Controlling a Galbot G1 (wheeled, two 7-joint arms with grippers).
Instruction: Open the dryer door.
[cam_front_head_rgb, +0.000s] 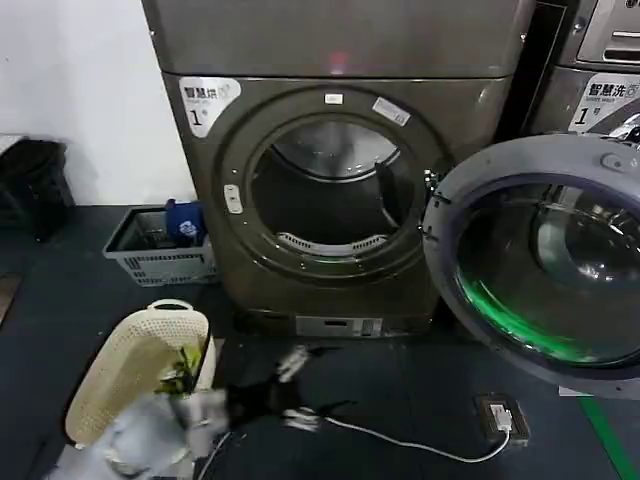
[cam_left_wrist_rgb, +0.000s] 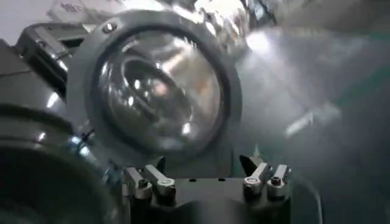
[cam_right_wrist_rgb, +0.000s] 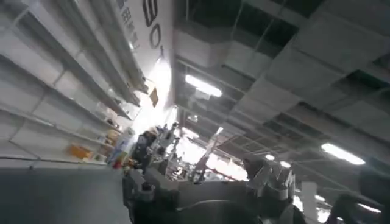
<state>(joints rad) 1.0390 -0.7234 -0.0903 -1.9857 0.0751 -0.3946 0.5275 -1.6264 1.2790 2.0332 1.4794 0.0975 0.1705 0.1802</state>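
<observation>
The dryer door (cam_front_head_rgb: 545, 275) stands swung wide at three o'clock of the drum opening (cam_front_head_rgb: 325, 190); left gripper (cam_left_wrist_rgb: 207, 182), fingers spread and empty, risks bumping it shut if it moves carelessly, while the right gripper (cam_right_wrist_rgb: 207, 189) is spread, aimed ceilingward.

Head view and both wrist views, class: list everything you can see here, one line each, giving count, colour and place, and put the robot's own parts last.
dryer: one, dark grey-brown, centre, against the wall, drum opening exposed.
dryer door: one, grey inner face around dark glass, swung open at the dryer's right.
second machine: one, grey, behind the open door.
crate: one, grey, on the floor left of the dryer, a blue item inside.
laundry basket: one, cream, upright on the floor in front, to the left.
cable: one, white, lying on the dark floor, running to a small box.
left gripper: one, dark with metal tips, open, facing the door's inner face.
right gripper: one, dark, pointing up toward the ceiling.
</observation>
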